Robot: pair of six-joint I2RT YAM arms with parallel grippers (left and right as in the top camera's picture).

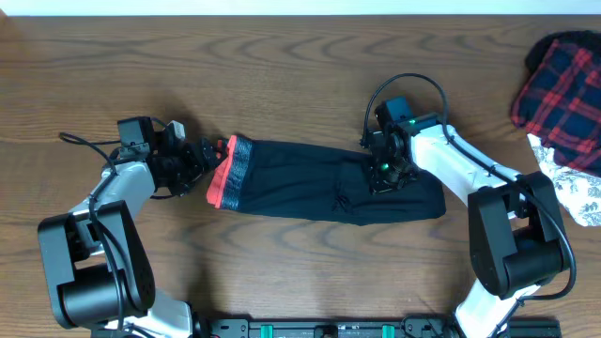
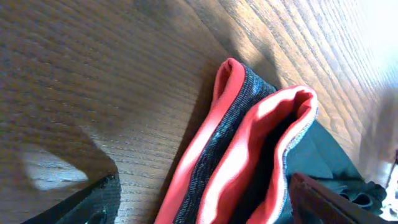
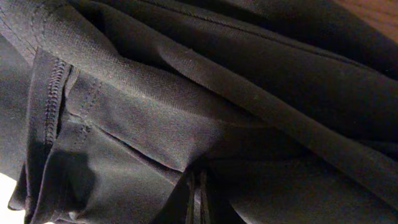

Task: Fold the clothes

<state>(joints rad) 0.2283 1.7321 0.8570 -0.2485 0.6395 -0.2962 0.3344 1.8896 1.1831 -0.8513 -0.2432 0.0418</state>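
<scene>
The clothes, black trousers (image 1: 319, 183), lie folded lengthwise across the middle of the table. Their grey-flecked waistband (image 1: 230, 174) with the red-orange edge is at the left end. My left gripper (image 1: 211, 155) stands open at that end. In the left wrist view its two fingers (image 2: 93, 202) flank the bunched waistband (image 2: 249, 143), clear of it on the left but right up against the cloth on the right. My right gripper (image 1: 385, 172) sits down on the right part of the trousers. In the right wrist view its fingertips (image 3: 198, 199) are shut together on a pinch of black fabric (image 3: 186, 106), with folds running up to them.
A red-and-black plaid garment (image 1: 563, 80) lies at the far right edge, with a white floral-print cloth (image 1: 575, 192) just below it. Brown wooden tabletop (image 1: 282, 75) surrounds the trousers. The arm bases stand at the front left and front right.
</scene>
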